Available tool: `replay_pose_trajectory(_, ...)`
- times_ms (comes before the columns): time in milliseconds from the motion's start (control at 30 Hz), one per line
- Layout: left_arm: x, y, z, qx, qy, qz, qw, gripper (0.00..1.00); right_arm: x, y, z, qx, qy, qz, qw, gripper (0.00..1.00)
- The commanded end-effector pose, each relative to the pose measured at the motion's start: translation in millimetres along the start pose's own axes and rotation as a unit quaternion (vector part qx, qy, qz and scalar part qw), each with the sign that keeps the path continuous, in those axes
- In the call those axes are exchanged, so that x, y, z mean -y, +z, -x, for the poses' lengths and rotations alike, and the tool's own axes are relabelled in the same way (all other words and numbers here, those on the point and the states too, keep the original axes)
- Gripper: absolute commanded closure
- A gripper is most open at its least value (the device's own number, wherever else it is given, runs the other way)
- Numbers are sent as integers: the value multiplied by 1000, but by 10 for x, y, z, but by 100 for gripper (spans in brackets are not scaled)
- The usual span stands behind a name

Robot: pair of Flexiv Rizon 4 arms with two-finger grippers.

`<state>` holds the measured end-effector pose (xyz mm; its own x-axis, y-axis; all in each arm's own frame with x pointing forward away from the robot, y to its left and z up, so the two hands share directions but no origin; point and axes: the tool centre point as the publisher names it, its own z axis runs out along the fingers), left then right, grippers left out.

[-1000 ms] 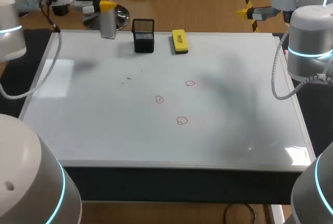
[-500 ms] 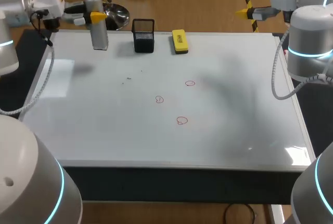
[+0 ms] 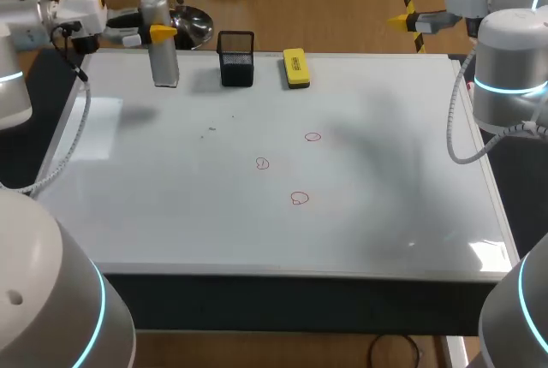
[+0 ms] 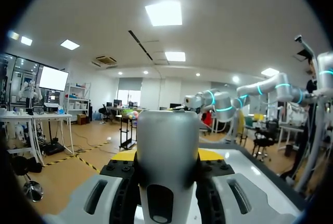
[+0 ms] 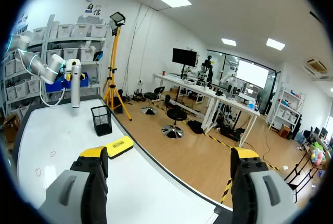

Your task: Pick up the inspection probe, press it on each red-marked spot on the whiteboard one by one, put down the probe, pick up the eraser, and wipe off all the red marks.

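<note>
The inspection probe (image 3: 164, 64), a grey cylinder, stands upright over the whiteboard's (image 3: 171, 214) far left corner, with my left gripper (image 3: 158, 32) shut on its upper part. In the left wrist view the probe (image 4: 167, 146) fills the gap between the fingers. Three red marks (image 3: 312, 137) (image 3: 262, 163) (image 3: 298, 198) lie near the board's middle. The yellow eraser (image 3: 295, 68) lies at the far edge. My right gripper (image 3: 402, 19) hangs open beyond the far right corner, empty; its view shows the eraser (image 5: 115, 146) and the probe (image 5: 76, 83) far ahead.
A black mesh holder (image 3: 236, 62) stands at the far edge between the probe and the eraser, also seen as the holder (image 5: 101, 120) from the right wrist. The whiteboard's raised frame (image 3: 282, 272) runs along the near edge.
My left arm carried the probe leftward along the far edge, away from the mesh holder, then nearly stopped. The right arm has not moved.
</note>
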<state>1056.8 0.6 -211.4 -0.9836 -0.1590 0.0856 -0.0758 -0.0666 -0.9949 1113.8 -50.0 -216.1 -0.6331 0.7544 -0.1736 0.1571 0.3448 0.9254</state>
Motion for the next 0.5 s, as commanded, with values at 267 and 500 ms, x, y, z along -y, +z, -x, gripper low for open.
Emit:
replay_pose_trajectory(267,14,4,-18,3,1,0,1000,100,0,0,0,0,0,0,1000,0)
replay_pose_trajectory(500,14,4,-18,3,1,0,1000,100,-52,159,46,-53,-11,16,998,0)
